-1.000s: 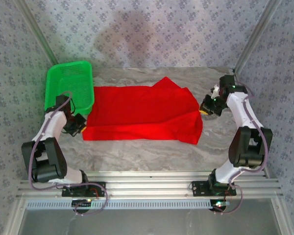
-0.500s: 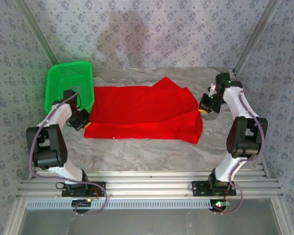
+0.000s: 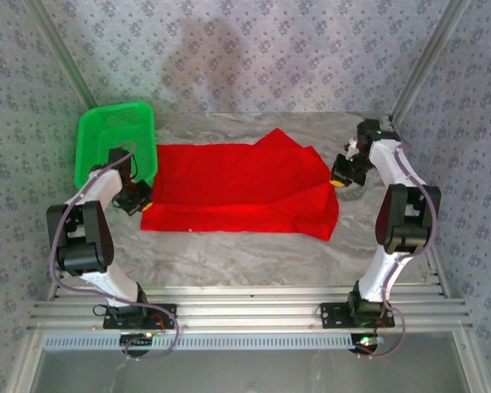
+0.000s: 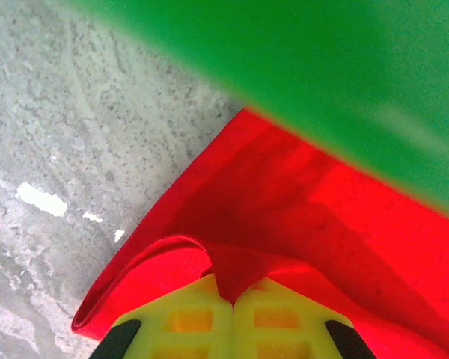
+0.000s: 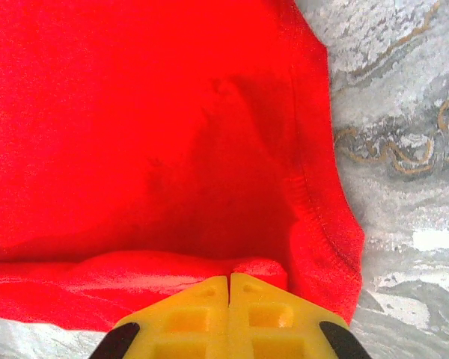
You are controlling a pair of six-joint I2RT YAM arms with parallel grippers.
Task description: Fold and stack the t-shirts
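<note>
Aluminium rails (image 3: 245, 311) and papered walls (image 3: 254, 57) mark a lab

Red t-shirt (image 5: 135, 134) fold tight in the right claw (image 5: 230, 283)

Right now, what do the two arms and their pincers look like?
The left arm and right arm have white links and black joint housings, each with a purplish-grey cable looping alongside. The left pincer and right pincer have yellow fingers with recessed squares and black patches behind.
</note>
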